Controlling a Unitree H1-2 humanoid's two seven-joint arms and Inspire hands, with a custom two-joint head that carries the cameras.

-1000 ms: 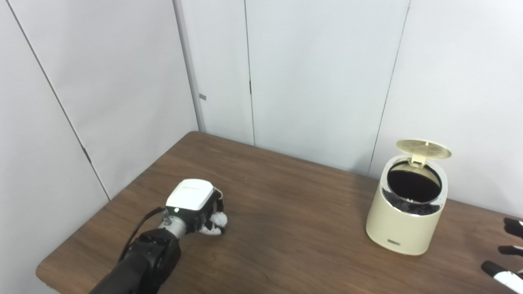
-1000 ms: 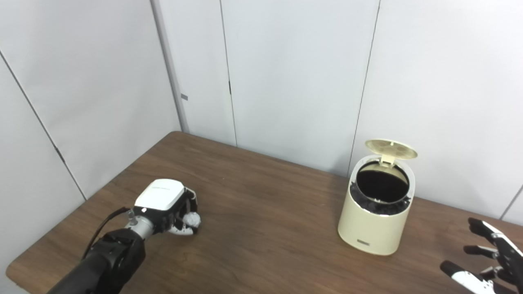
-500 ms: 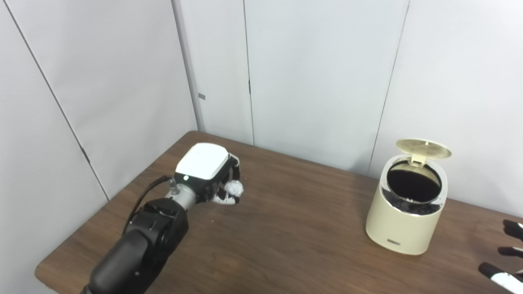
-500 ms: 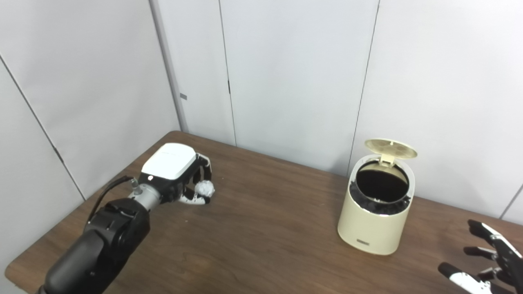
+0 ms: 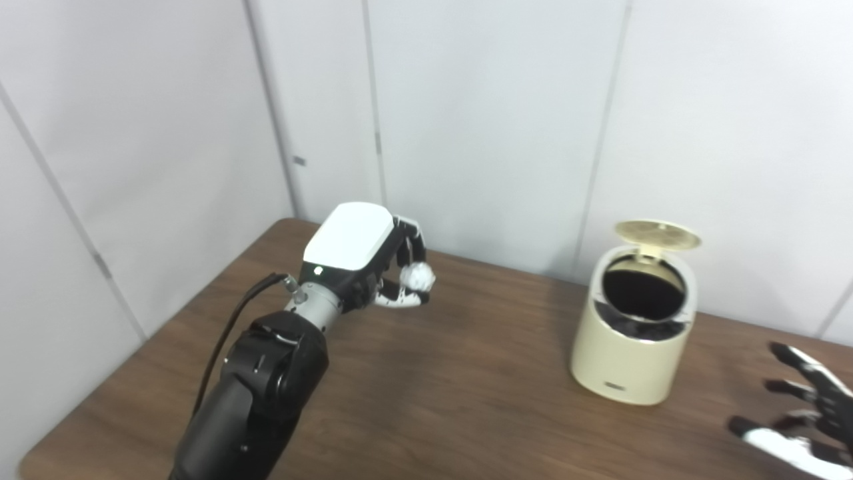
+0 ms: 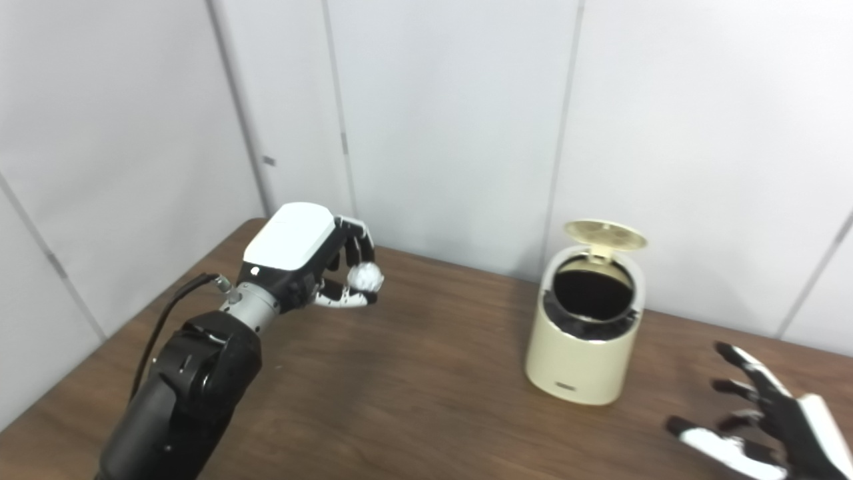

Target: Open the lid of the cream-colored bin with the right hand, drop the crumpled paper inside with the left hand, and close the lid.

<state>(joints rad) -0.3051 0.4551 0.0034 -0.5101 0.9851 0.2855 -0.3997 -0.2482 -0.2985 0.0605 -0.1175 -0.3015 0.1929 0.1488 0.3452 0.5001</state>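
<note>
Crumpled paper (image 6: 367,277), light & squashy, pinched w/ fingertips by left hand (image 6: 313,257), bin (image 6: 584,347) at 3 o'clock, lid (image 6: 605,235) up; right hand (image 6: 766,420) splayed, empty.

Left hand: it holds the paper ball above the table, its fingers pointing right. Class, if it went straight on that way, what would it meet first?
Probably the bin, near its open rim. Between the left hand, shut on the paper ball, and the bin shows only bare table. Depth is unclear, so it might pass in front.
</note>
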